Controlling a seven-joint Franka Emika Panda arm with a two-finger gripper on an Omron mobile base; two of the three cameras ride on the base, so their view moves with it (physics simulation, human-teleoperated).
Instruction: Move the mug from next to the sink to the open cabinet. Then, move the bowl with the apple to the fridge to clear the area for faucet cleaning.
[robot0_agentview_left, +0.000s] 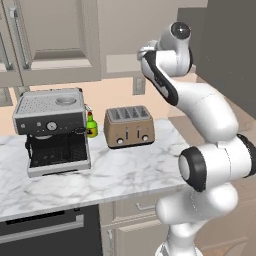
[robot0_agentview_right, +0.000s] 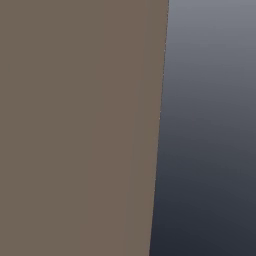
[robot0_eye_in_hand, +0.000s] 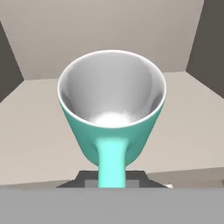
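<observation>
The teal mug stands upright in the hand view, its pale inside facing me and its handle pointing toward the hand. My gripper is shut on that handle, with the dark fingertips just showing on either side of it. Around and under the mug is the inside of the cabinet: a plain beige shelf, a flat back wall and dark side walls. I cannot tell whether the mug touches the shelf. In the left base view the white arm reaches up and to the left.
On the marble counter stand a coffee machine, a green bottle and a toaster. Closed wall cabinets hang above them. A brown panel and a dark grey surface stand close in the right base view.
</observation>
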